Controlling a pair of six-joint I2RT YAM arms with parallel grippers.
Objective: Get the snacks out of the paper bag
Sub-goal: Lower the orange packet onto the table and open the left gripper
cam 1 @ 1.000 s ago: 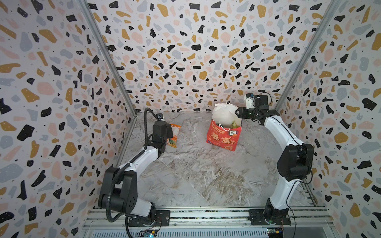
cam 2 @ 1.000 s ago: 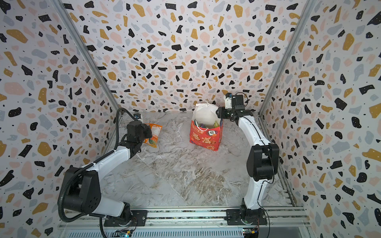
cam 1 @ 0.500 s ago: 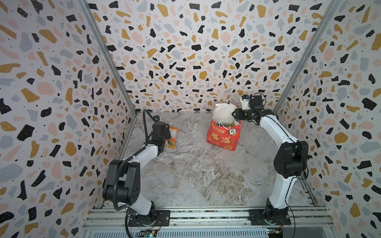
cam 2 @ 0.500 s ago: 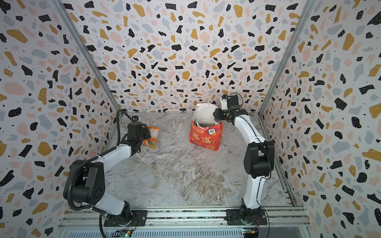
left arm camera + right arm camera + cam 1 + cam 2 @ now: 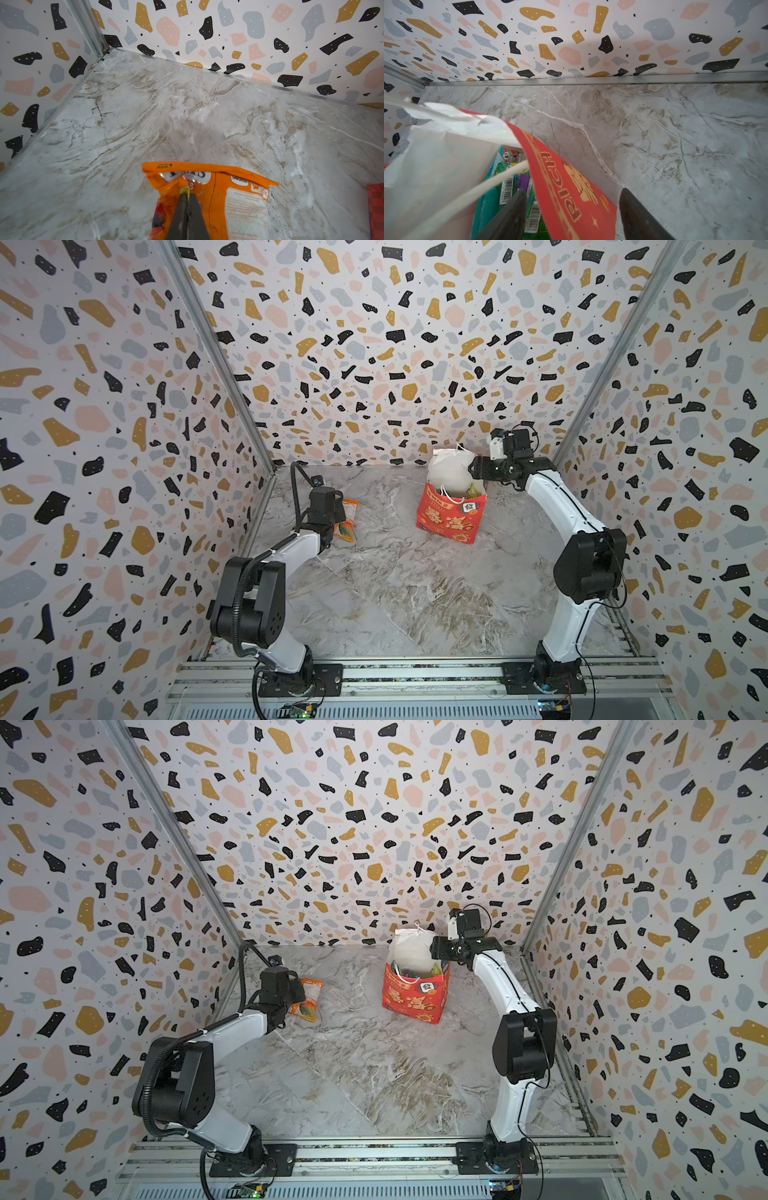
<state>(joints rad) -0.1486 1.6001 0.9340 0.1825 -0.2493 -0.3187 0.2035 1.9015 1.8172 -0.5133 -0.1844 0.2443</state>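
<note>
Standing upright toward the rear of the marble table (image 5: 395, 597), right of the middle, the paper bag (image 5: 449, 520) has its mouth open, showing its white inside in both top views (image 5: 415, 1002). The right gripper (image 5: 572, 191) is at the bag's right rim with its jaws spread wide. In the right wrist view one finger (image 5: 512, 212) sits inside the bag and the other is outside, with the red side wall between them (neither is clearly touching it). Snacks lie inside below that finger: a green packet (image 5: 533, 218), a teal packet (image 5: 488, 199) and a purple packet (image 5: 523, 180), partly crossed by a white cord handle (image 5: 483, 187).

On the left of the table, well apart from the bag, the left gripper (image 5: 187, 194) has its fingers pressed together on the orange packet (image 5: 230, 199). The foil crumples around the tips, so it looks pinched. In both top views this packet (image 5: 347, 522) shows just beyond the gripper, low over the marble. Whether it rests on the surface I cannot tell.
</note>
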